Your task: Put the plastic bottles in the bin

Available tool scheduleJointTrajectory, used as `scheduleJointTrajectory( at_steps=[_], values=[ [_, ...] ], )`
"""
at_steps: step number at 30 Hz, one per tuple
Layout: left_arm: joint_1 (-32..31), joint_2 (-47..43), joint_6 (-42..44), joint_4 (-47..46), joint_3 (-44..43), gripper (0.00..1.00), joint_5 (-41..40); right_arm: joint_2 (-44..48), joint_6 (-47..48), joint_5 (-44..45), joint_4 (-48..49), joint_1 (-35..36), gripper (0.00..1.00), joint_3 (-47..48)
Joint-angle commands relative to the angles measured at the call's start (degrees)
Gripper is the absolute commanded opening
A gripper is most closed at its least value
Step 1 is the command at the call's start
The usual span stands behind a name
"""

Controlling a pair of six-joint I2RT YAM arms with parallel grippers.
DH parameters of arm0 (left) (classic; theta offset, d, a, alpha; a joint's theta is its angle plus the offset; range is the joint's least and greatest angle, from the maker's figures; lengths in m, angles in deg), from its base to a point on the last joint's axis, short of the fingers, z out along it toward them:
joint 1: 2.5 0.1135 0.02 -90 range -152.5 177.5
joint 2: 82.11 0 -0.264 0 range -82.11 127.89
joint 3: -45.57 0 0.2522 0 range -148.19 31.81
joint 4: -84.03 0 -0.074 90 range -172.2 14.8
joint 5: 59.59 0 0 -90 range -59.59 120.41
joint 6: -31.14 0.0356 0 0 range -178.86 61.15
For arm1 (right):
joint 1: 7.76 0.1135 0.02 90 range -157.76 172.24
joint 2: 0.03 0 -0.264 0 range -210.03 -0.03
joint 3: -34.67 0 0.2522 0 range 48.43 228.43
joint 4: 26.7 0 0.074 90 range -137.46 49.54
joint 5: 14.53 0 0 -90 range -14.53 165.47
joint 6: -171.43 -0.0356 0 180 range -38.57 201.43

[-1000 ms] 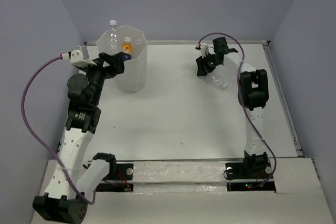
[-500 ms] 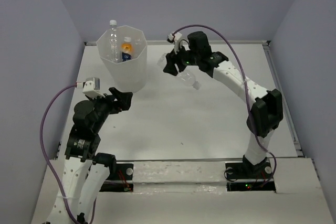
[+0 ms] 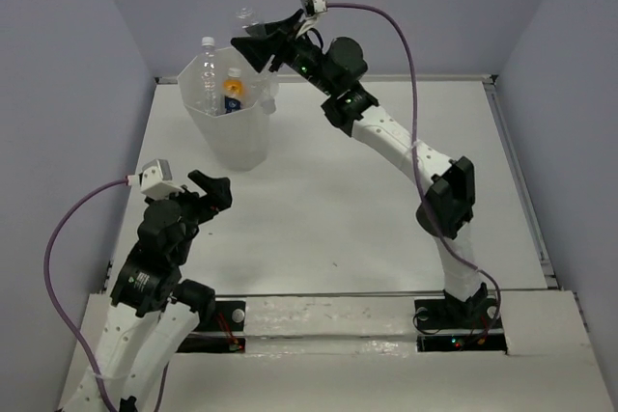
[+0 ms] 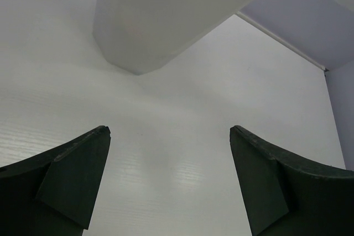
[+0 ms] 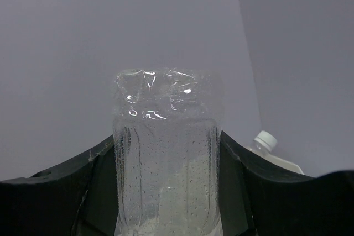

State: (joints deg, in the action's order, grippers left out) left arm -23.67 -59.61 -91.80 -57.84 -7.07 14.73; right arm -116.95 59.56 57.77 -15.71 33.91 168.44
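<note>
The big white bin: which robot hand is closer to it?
Right. The right gripper hovers at the bin's far rim, holding a clear bottle. The left gripper is open, off the bin's near side, not touching it.

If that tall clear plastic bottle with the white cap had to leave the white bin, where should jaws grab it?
Likely the neck just under the cap, coming straight down from above: the tall clear plastic bottle stands roughly upright at the wall of the faceted white plastic bin, and only its top clears the rim.
</note>
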Motion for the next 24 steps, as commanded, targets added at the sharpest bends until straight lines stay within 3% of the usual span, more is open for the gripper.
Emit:
scheduleJointTrajectory(
  at_steps=[1,4,6,7,11,16,21,24],
  values=[
    [-2.12,-0.79,-0.8,-0.54,-0.94,0.99,-2.95,-12.23,-10.2,7.92,18.64,2.18,0.38,13.55],
    [-2.91,-1.23,-0.89,0.25,-1.55,0.99,-3.65,-19.72,-10.74,13.29,24.1,2.89,0.35,25.51],
    [-3.26,-2.19,-1.24,0.6,-1.73,0.99,-4.35,-27.37,-11.97,15.22,21.4,3.41,0.34,36.11],
    [-3.44,-2.37,-1.33,0.69,-1.73,0.99,-4.53,-28.87,-11.97,15.67,21.82,3.42,0.34,36.78],
    [-3.97,-2.38,-1.33,0.69,-1.73,0.99,-4.44,-27.49,-10.66,16.55,24.98,3.42,0.35,29.34],
    [-4.06,-2.02,-1.24,0.51,-1.73,0.99,-4.09,-28.8,-9.34,14.53,22.71,3.94,0.38,26.95],
    [-3.88,-2.99,-1.33,0.51,-1.65,0.99,-4.53,-27.57,-6.09,13.3,22.09,3.94,0.45,16.78],
    [-3.44,-3.43,-1.15,0.25,-1.64,0.99,-4.1,-27.22,-3.8,12.42,19.81,3.94,0.54,15.35]
  ],
)
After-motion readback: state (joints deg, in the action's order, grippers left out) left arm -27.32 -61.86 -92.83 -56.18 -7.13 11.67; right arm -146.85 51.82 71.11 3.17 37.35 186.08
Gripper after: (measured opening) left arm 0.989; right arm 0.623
